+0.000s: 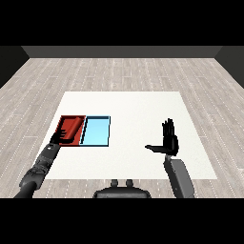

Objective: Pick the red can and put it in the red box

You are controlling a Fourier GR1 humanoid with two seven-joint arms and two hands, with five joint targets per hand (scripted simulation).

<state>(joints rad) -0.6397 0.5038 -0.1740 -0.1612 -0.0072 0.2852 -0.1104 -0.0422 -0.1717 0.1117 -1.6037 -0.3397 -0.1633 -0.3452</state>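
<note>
right hand point(169, 140): fingers straight, apart, holding nothing | left hand point(61, 136): over red tray point(72, 125), fingers unclear

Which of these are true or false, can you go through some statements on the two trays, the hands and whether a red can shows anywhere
1. The flat red tray lies left of the flat light blue tray, side by side. True.
2. The black right hand is curled round a red can. False: its fingers are straight and it holds nothing.
3. The black left hand is over the red tray's near left corner. True.
4. A red can stands in the light blue tray. False: no can shows in it.
5. The right hand hovers over the trays. False: it is well to their right, above the white table.
</note>
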